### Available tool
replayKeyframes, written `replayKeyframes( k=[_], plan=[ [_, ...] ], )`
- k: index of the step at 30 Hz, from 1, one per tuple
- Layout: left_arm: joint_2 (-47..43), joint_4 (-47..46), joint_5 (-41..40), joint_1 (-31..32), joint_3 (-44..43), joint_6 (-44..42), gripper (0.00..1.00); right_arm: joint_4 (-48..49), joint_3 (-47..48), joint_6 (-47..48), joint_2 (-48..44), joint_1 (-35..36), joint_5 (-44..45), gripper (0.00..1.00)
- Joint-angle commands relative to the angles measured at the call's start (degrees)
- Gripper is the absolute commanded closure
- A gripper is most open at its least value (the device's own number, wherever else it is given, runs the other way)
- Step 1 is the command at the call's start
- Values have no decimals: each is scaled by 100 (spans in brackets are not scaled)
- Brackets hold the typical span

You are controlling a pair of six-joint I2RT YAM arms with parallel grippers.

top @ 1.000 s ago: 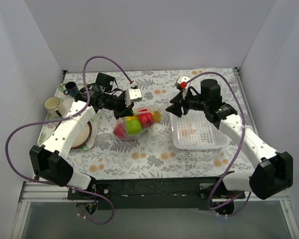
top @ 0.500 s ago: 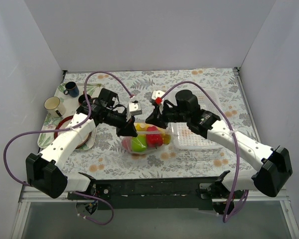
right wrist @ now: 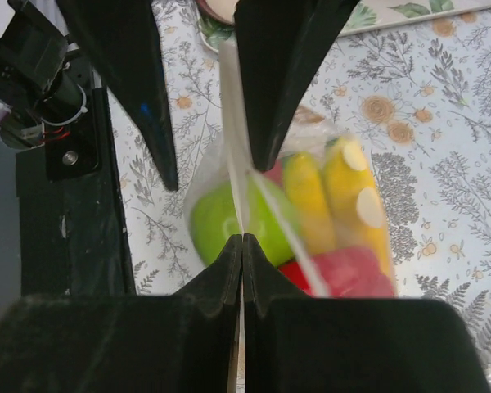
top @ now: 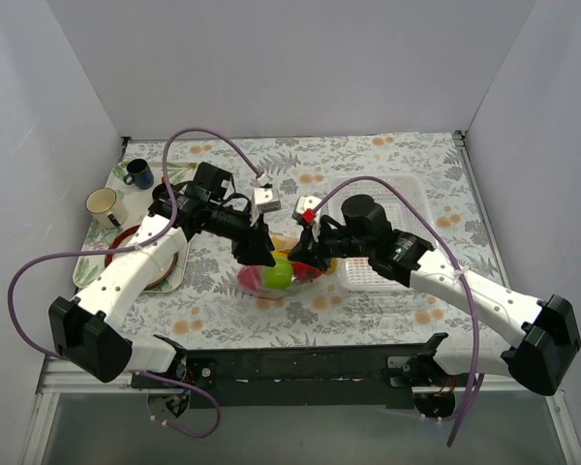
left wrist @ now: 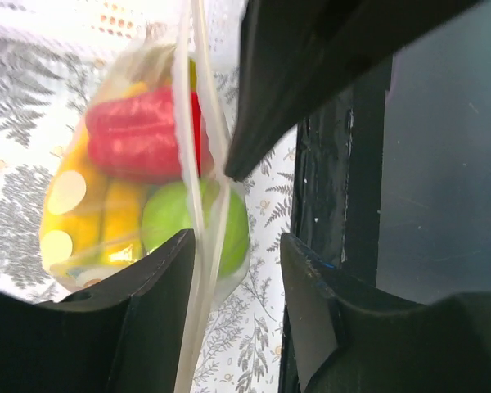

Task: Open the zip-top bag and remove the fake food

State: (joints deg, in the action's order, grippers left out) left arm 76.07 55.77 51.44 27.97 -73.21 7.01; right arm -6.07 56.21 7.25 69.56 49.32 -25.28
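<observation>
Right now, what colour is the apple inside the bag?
Green; the apple shows best in the right wrist view.

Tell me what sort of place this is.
Most likely a robot lab test cell, not a home: plain white walls box in a cloth-covered table, the left arm and right arm are bolted to its near edge, and the zip-top bag holds fake food.

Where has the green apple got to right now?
In the top view the green apple is inside the zip-top bag near the table's middle, between the left gripper and right gripper, just left of the white basket.
</observation>
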Motion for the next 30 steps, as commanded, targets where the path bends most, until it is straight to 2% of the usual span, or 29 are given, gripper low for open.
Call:
replayKeyframes(
  k=[1, 4, 6, 7, 8, 10, 11, 12, 15, 17, 18, 21, 26, 30],
  plan=[
    [-5, 57, -167, 25, -702, 328, 56, -96, -276, -267, -364, 139, 146, 96],
    [13, -336, -1000, -54, -1019, 687, 64, -132, -496, -329, -610, 183, 234, 96],
    [57, -758, -1642, -203, -924, 915, 77, -132, -619, -329, -724, 183, 330, 96],
    [57, -1317, -2151, -230, -810, 1265, 78, -132, -628, -320, -742, 192, 365, 96],
    [100, -1575, -2991, -282, -687, 1347, 78, -140, -628, -320, -751, 183, 418, 96],
    [188, -2224, -3708, -344, -179, 1435, 79, -149, -550, -242, -725, 183, 541, 97],
    [354, -2420, -4373, -362, 24, 1444, 79, -141, -497, -215, -664, 183, 611, 97],
    [451, -2596, -4562, -397, 183, 1461, 79, -88, -436, -180, -628, 183, 768, 97],
    [942, -2843, -4311, -643, 535, 1628, 79, 210, -259, -127, -479, 183, 1541, 98],
    [1189, -2520, -3784, -687, 475, 1768, 78, 500, -163, -83, -339, 166, 1954, 98],
    [1356, -2362, -3251, -687, 396, 1874, 77, 553, -119, -66, -260, 174, 2113, 96],
    [1384, -2158, -2694, -687, 246, 2234, 76, 545, 197, 119, 162, 131, 2404, 96],
    [1033, -2053, -2411, -687, -9, 2393, 68, 940, 566, 233, 1188, -141, 2501, 95],
    [717, -1675, -2559, -687, -464, 2201, 59, 644, 1066, 277, 2069, -361, 2686, 99]
  ],
)
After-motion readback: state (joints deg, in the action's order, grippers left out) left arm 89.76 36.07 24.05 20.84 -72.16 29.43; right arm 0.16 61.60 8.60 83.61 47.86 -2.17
